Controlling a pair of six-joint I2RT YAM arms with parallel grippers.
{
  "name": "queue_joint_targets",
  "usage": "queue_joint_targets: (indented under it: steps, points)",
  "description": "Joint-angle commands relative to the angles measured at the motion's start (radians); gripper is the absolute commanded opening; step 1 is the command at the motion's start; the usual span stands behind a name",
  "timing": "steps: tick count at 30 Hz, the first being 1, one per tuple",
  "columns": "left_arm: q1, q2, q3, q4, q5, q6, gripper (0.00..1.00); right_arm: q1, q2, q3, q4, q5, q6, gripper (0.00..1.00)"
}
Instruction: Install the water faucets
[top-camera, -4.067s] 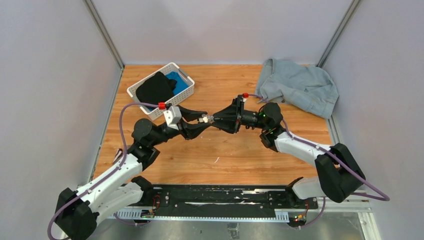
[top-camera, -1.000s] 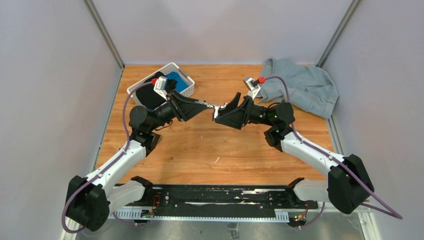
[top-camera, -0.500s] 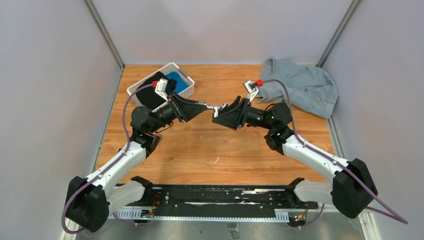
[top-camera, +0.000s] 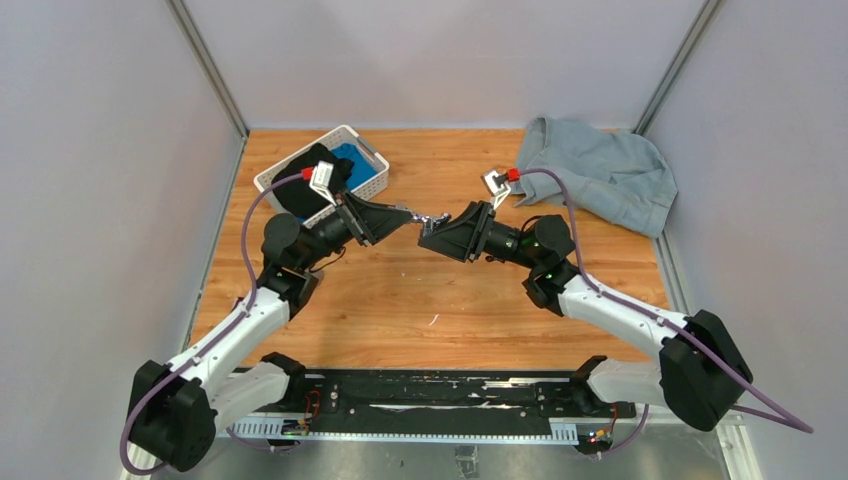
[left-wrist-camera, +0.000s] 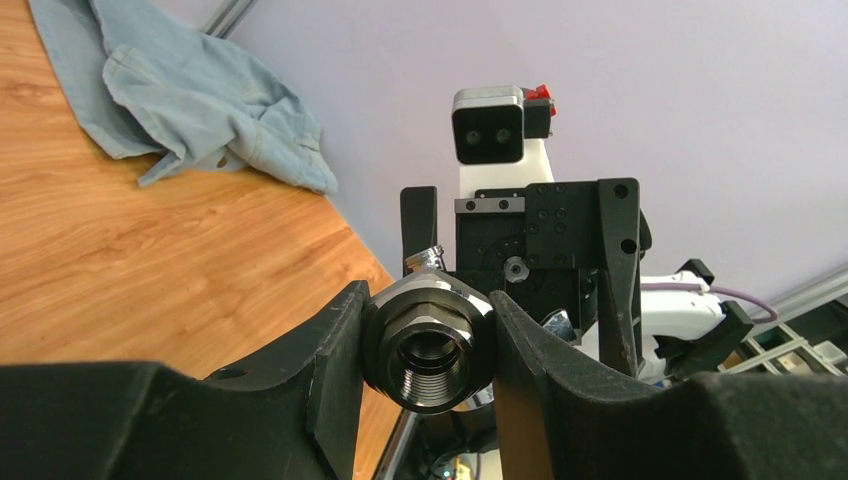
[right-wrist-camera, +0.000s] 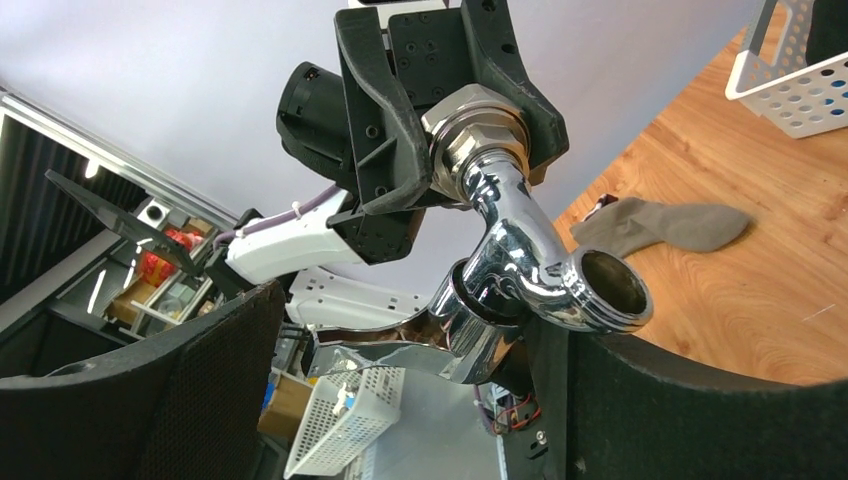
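One nut sits clamped in left end effector — right end effector is open, not gripping the tap.

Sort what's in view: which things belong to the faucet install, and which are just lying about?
Job: chrome tap, threaded nut, left gripper, right gripper.
Lying about: white basket, denim garment, grey sock.

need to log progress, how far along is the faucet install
Done: both parts are off the table, and the tap has its end seated in the nut. In hand: the left gripper clamps the nut, and the right gripper is open, not holding the tap. Left: probably tightening; how far the thread is in cannot be seen.
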Motion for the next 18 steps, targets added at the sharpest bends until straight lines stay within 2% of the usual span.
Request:
queue_joint_targets:
  steps: [1,10,18]
  points:
    - [0.016,-0.025,-0.013,-0.048,-0.148,0.077,0.0,0.046,-0.035,0.012,0.129,-0.067,0.064,0.87]
    - [0.016,-0.042,-0.047,-0.088,-0.158,0.104,0.0,0.047,-0.133,0.021,0.018,-0.006,0.044,0.87]
    - [0.016,-0.04,-0.065,-0.103,-0.119,0.118,0.0,0.048,-0.154,0.032,0.012,0.03,0.047,0.87]
